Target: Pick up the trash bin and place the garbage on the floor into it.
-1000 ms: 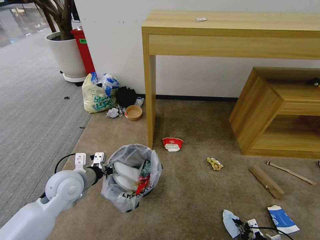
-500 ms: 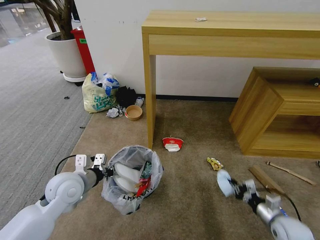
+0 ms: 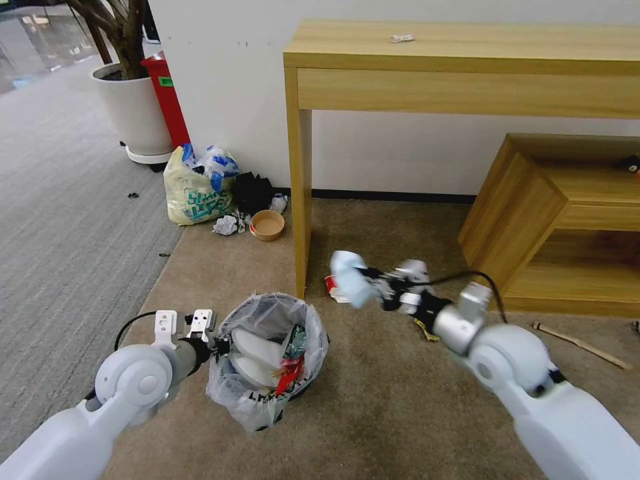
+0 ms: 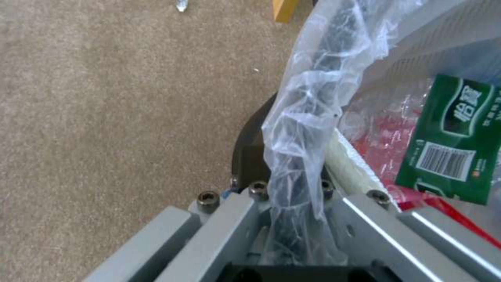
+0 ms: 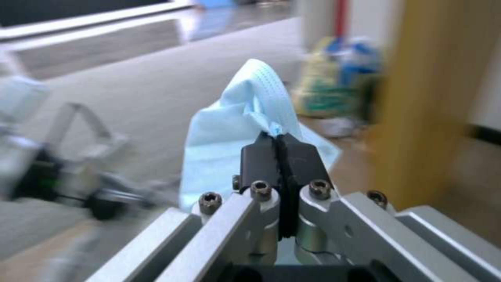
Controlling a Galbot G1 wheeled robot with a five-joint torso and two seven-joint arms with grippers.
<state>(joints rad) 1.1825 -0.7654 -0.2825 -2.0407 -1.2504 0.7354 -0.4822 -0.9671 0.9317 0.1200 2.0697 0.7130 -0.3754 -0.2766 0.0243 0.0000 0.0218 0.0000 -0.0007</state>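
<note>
The trash bin [image 3: 270, 357], black and lined with a clear bag, stands on the beige floor [image 3: 387, 413]. My left gripper [image 3: 223, 345] is shut on its bag-covered rim [image 4: 300, 129], on the side nearest the grey carpet. White slippers [image 3: 257, 348], a green-labelled bottle [image 4: 454, 137] and a red wrapper lie inside. My right gripper [image 3: 375, 288] is shut on a blue mask [image 3: 350, 277], held in the air just right of the desk leg, above and to the right of the bin. Seen from the right wrist, the mask [image 5: 235, 129] hangs from the closed gripper [image 5: 282, 143]. Other garbage lies on the floor: a red packet [image 3: 331, 285], a yellow wrapper [image 3: 425, 329], a wooden stick [image 3: 580, 345].
A wooden desk [image 3: 460, 60] stands against the wall, its leg [image 3: 300, 200] just behind the bin. A low wooden shelf [image 3: 560, 220] is at the right. A yellowish tied bag [image 3: 193, 190], a paper bowl [image 3: 267, 225] and a white plant pot [image 3: 133, 110] sit at the back left.
My right arm rose from the floor at the bottom right with the blue mask and swung left toward the desk leg. The left gripper and the bin barely moved.
</note>
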